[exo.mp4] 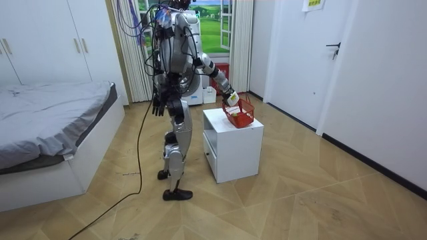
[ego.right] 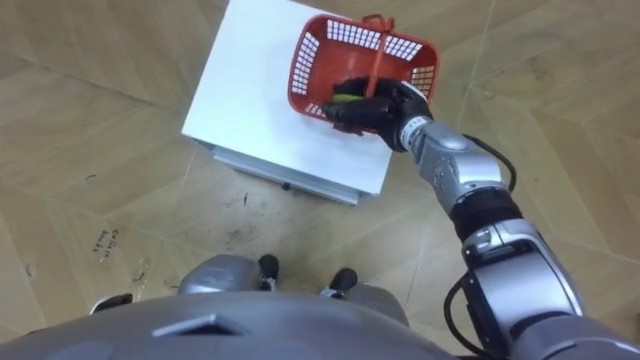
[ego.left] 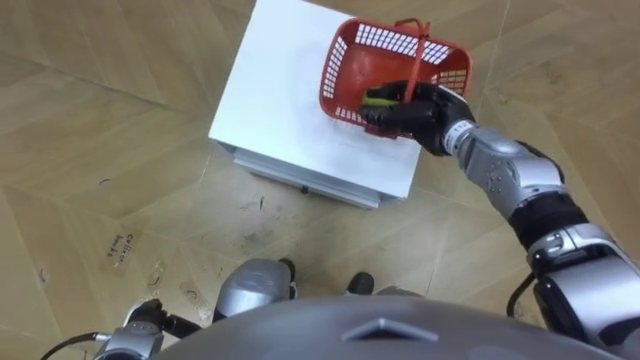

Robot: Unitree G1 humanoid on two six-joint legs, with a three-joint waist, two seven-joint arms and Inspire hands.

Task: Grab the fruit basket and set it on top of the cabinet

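Your R hand [ego.left: 420, 112] curled round a fruit in fruit basket [ego.left: 338, 72] near rim, long axis L-R on nightstand [ego.left: 270, 100], room view: L hand [exo.mp4: 157, 105] hangs slack.

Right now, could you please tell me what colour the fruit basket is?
The basket is red, with latticed walls; the left eye view shows it best.
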